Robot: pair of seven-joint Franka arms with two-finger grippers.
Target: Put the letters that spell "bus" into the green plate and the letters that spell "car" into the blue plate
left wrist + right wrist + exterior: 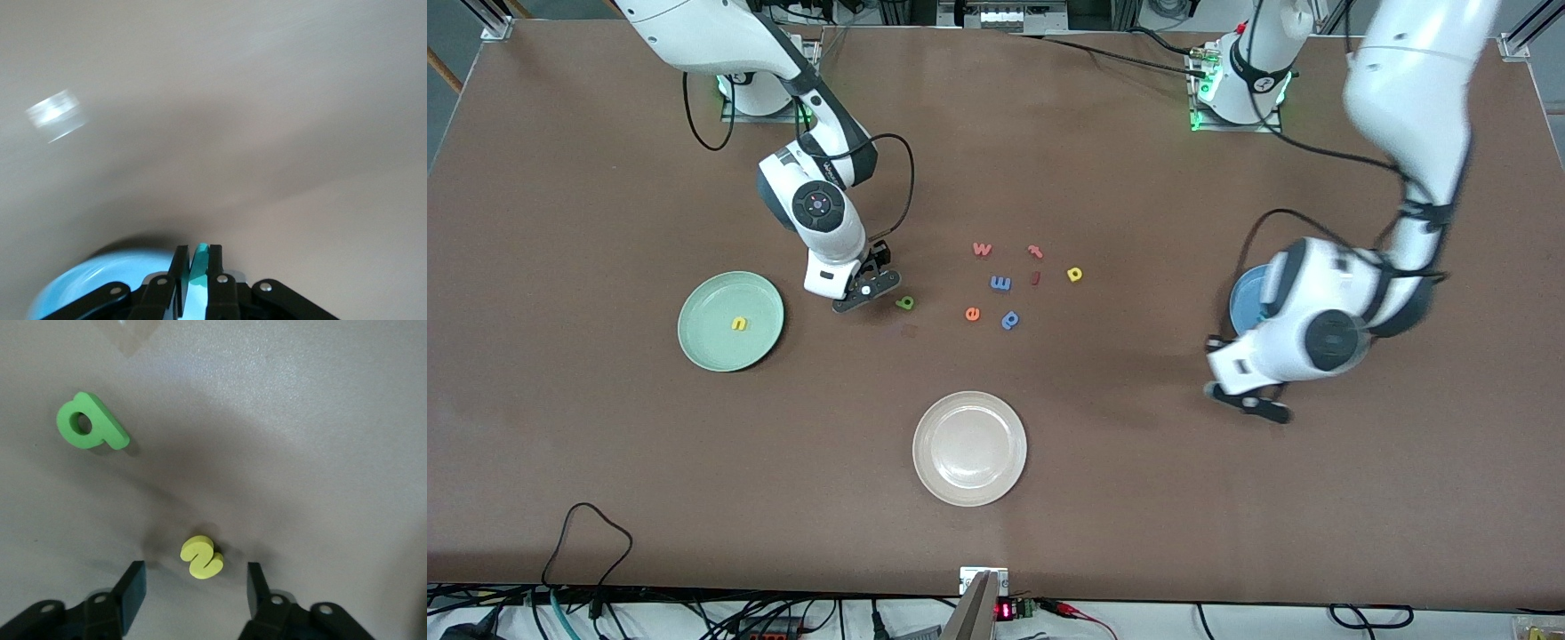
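Front view: I see my right end effector (869,289) low on the brown surface (1138,462), beside the small green foam "b" (905,303) and near the pale mint-green plate (731,321) holding a yellow foam "u" (738,324). My left end effector (1249,397) hangs by the sky-blue plate (1247,298).

Left wrist view: fingers pinched tight on a teal foam letter (198,263), blue plate below.

Right wrist view: fingers spread, straddling a yellow foam "s" (201,557) without touching.
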